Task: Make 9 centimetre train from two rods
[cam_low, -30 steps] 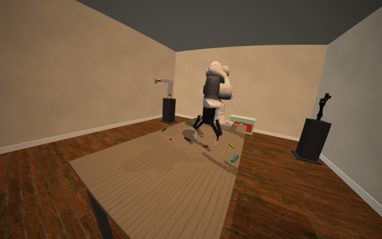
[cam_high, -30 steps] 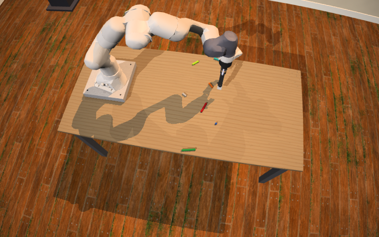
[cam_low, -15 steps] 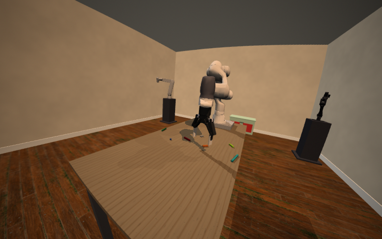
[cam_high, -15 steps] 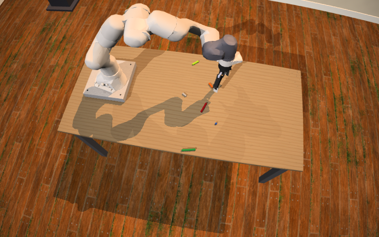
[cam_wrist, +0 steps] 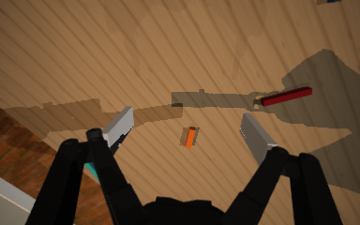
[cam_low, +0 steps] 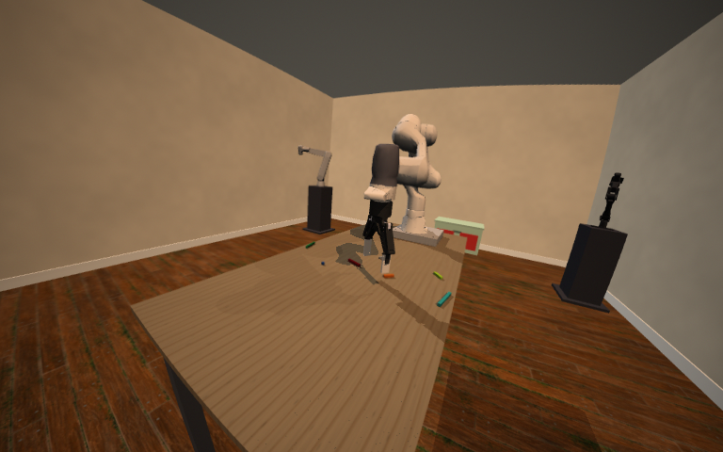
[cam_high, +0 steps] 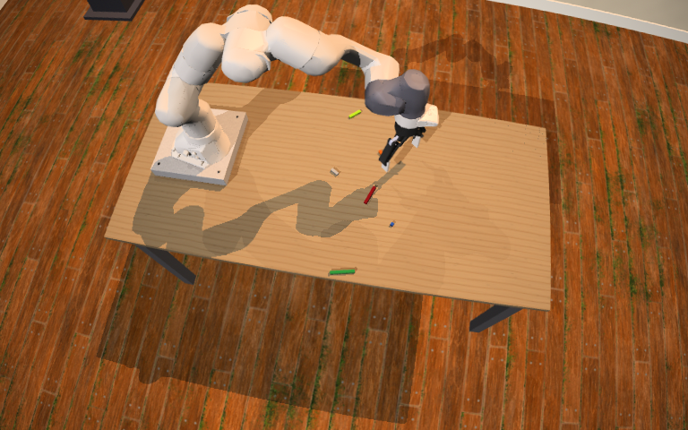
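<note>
- Seven rods are lying separately on the bench, one of each colour: orange rod, red rod, blue rod, grey rod, lime rod, green rod and turquoise rod.
- No two of them are making a train; the lime one is lying near the bench's far long edge in the top view, the green one near the opposite edge.
- The exterior view is showing the whole turquoise rod, which the arm is hiding from above; the wrist view is catching only part of it behind a finger.
- The top view is clearly picking out the grey rod, while the wrist view is leaving out grey, lime and green.
- Only the exterior view is giving us the two other arms, one pale and one black, each standing on a dark pedestal.
- The white arm is arching out over the bench, its end effector pointing down at a tilt.
- And the fingers are standing wide, holding nothing, with the orange rod showing between them in the wrist view!
</note>
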You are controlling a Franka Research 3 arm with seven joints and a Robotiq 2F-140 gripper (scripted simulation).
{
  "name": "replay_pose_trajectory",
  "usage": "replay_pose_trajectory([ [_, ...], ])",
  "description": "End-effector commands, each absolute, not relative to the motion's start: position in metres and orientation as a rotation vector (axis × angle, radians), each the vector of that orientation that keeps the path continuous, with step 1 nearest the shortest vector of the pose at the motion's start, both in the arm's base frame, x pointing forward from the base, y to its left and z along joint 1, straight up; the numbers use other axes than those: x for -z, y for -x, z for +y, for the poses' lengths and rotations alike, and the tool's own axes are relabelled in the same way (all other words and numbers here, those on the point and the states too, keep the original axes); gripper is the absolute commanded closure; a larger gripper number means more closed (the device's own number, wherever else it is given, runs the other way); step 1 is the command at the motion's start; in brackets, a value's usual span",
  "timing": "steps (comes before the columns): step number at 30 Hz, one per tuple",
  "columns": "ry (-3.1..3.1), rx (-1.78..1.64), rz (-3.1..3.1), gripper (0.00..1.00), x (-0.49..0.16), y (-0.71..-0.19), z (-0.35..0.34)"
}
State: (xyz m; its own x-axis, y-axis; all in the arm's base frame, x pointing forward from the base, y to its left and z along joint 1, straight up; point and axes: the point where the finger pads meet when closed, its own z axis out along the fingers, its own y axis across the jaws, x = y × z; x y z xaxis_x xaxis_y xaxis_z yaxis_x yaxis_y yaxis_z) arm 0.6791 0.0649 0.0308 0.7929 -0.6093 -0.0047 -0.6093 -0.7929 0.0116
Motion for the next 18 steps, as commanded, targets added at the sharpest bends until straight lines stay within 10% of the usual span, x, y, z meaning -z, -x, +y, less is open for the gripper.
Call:
replay_pose_trajectory([
  [1,-2.871,0.003,-1.252,0.0,-0.031,-0.679,0.061],
  [18,-2.633,0.001,-1.696,0.0,-0.031,-0.676,0.03],
])
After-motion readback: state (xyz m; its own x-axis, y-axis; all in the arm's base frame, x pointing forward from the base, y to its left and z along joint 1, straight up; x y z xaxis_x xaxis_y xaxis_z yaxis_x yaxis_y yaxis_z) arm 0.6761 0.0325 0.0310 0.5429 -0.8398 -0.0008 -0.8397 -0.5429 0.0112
